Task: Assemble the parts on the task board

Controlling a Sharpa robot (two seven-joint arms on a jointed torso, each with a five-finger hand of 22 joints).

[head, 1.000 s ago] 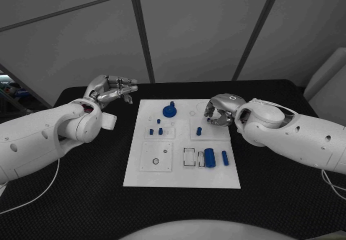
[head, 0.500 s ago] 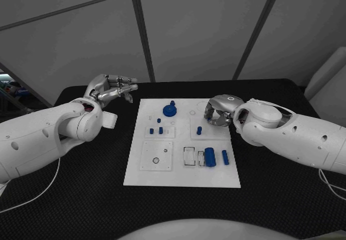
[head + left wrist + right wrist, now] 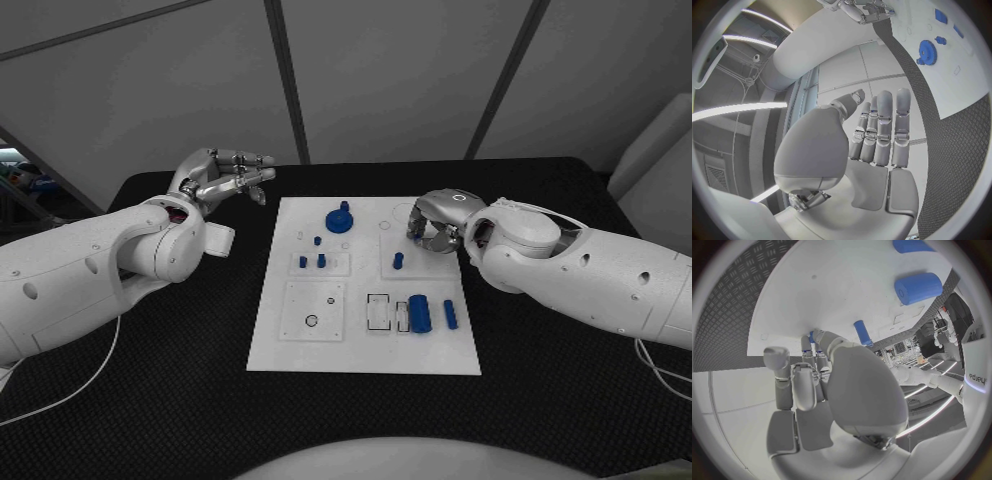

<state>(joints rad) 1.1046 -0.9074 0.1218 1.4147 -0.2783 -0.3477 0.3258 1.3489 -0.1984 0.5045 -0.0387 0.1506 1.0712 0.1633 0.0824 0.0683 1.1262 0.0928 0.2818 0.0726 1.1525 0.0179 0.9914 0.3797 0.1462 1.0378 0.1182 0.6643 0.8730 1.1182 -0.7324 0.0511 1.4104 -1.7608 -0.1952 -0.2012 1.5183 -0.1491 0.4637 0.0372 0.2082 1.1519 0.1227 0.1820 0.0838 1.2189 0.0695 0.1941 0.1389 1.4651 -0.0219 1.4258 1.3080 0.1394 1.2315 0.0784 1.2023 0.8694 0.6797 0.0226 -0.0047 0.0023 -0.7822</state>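
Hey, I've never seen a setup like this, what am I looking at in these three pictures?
This is a robot with two white arms ending in silver hands, working at a black table. One picture looks down from its head; the two round ones come from cameras at its wrists. In the middle lies a white task board carrying small blue parts, among them a blue gear and a blue cylinder. The left hand is raised beside the board, fingers apart, holding nothing. The right hand is over the board's far right area, fingers curled; whether it holds anything is unclear.
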